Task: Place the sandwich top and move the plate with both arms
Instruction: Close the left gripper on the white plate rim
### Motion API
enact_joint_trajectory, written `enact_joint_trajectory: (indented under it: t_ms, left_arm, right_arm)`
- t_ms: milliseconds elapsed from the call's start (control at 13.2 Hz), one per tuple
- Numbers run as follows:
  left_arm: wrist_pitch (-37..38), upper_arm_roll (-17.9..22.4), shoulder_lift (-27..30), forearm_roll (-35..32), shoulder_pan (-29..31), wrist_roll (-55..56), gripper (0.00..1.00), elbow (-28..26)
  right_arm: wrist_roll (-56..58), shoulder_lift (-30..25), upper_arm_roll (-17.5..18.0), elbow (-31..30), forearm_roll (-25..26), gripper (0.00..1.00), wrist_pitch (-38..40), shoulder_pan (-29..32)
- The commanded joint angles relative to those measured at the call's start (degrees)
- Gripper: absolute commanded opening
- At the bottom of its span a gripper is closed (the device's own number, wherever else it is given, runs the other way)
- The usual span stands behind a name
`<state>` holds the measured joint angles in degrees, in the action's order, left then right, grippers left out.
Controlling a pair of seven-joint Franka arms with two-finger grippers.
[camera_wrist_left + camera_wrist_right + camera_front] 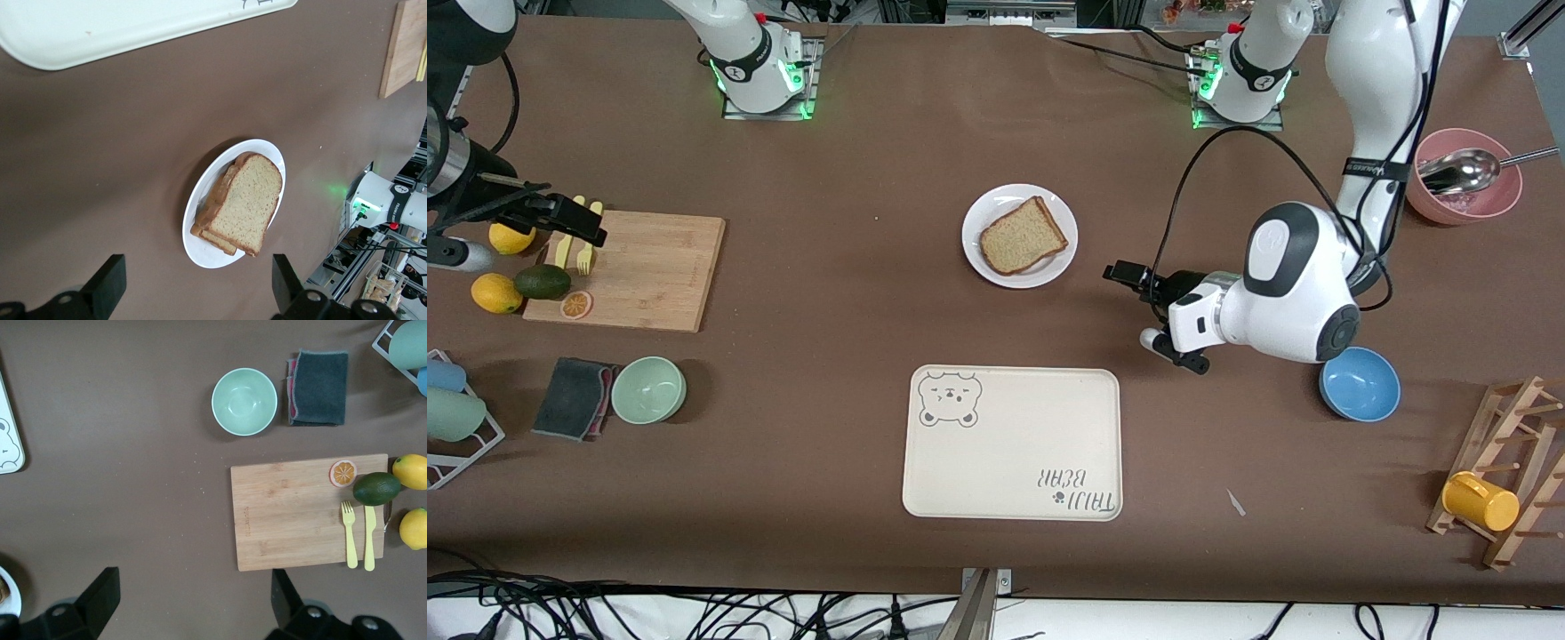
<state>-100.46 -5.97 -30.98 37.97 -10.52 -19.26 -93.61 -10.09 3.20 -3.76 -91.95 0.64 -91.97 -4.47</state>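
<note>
plate (1019, 236) – 1 | bread slices (241, 202) – 2, stacked | grippers – both open

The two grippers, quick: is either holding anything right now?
Left gripper: open, empty, beside the plate.
Right gripper: open, empty, over the cutting board.

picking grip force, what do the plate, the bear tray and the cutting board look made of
The plate: glossy white, likely glazed ceramic or melamine. The bear-printed tray: matte cream with rounded corners, probably plastic or fibre composite. The cutting board: pale wood with visible strips, likely bamboo.
</note>
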Motion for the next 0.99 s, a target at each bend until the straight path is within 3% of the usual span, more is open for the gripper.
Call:
enact_joint_trajectory:
  t_ms: [0, 455, 910]
  left_arm:
    - [-4.8, 0.0, 0.4, 5.7, -0.3, -7.8, 0.93, -4.7]
    - [-17.8, -3.7, -0.7, 13.2, -0.4, -19.2, 0.75, -14.2]
    - [-21.6, -4.2, -3.8, 26.6, -0.4, -35.6, 0.65, -18.5]
  right_arm:
    - [0.3, 0.4, 0.9, 1.6, 0.2, 1.00, 1.5, 1.1]
    - [0.5, 0.4, 0.9, 1.6, 0.3, 1.00, 1.5, 1.3]
    - [0.4, 0.4, 0.9, 1.6, 0.6, 1.00, 1.8, 1.5]
